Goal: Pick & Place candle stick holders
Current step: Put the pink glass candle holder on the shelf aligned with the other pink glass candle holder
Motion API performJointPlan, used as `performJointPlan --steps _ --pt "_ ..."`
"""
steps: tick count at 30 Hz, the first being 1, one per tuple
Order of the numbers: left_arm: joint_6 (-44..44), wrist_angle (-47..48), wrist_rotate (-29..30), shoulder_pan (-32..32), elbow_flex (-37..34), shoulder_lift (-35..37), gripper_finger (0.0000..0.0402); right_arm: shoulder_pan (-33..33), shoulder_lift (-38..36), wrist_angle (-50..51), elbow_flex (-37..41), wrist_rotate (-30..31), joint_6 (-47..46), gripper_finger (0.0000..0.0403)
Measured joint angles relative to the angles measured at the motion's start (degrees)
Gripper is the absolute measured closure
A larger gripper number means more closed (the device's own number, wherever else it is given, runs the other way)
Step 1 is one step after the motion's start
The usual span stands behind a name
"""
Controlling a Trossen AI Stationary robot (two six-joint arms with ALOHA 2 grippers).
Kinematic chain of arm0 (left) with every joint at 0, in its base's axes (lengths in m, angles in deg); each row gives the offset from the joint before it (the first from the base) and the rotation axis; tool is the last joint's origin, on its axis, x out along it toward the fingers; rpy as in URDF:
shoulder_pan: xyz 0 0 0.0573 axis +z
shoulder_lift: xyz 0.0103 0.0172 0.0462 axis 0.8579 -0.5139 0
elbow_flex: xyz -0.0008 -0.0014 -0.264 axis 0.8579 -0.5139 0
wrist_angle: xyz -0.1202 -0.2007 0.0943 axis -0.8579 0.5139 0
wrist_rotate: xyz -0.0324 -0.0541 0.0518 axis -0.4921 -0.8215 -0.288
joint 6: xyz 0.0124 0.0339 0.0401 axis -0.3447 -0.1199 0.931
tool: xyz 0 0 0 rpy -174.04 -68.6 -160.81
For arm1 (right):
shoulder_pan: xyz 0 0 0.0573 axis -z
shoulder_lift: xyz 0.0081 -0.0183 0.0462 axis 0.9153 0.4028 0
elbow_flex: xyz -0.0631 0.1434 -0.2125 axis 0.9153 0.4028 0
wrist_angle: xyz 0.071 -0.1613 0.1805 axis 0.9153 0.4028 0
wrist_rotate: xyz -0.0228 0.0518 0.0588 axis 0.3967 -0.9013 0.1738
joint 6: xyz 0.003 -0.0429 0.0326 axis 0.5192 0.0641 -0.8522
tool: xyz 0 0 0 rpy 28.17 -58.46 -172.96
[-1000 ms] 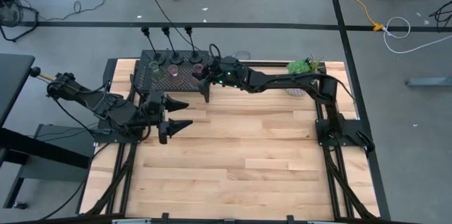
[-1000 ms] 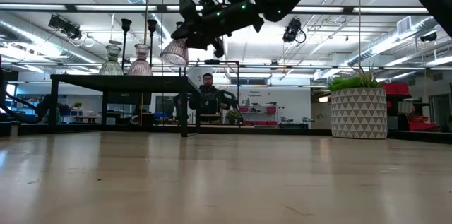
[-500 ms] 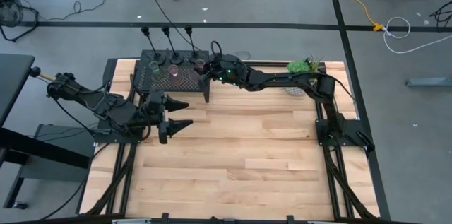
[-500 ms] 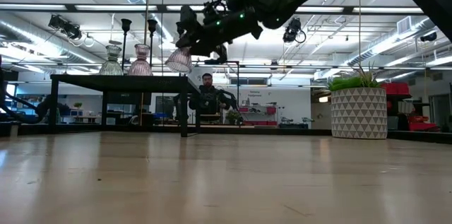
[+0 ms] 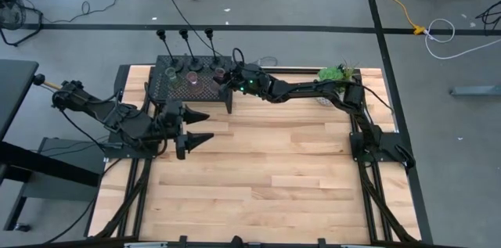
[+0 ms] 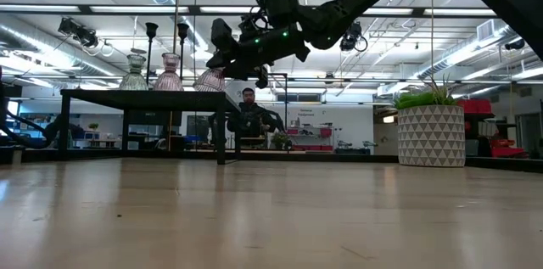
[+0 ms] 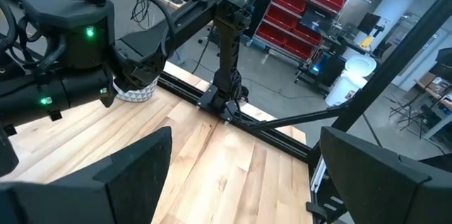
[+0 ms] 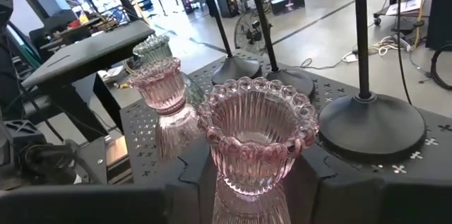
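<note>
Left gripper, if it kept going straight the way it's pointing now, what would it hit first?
Probably nothing on the table. The left gripper points, fingers open, across bare wood toward the right arm's base. The table looks free along that line, though depth is hard to judge.

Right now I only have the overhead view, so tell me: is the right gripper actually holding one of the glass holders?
Observer: Yes. The right wrist view shows the right gripper closed around an upright pink glass holder.
Operator: Is it down on the mesh box?
Observer: In the low view its foot looks level with the mesh box top, like the second pink holder and the green holder. I cannot confirm contact.
Operator: And the left gripper?
Observer: The left wrist view shows the left gripper open over the table, holding nothing.
</note>
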Motion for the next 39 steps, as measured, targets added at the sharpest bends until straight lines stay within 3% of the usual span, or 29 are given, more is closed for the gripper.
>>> performJointPlan --steps 18,39 --pt "-0.09 -0.23 -1.73 -0.01 0.02 -2.93 0.0042 0.07 0.14 -0.92 0.00 0.03 0.23 0.0263" --pt "-0.42 -0.98 -2.01 -0.02 0.02 -2.91 0.0042 0.07 0.22 -6.89 0.07 -0.46 0.18 0.0259"
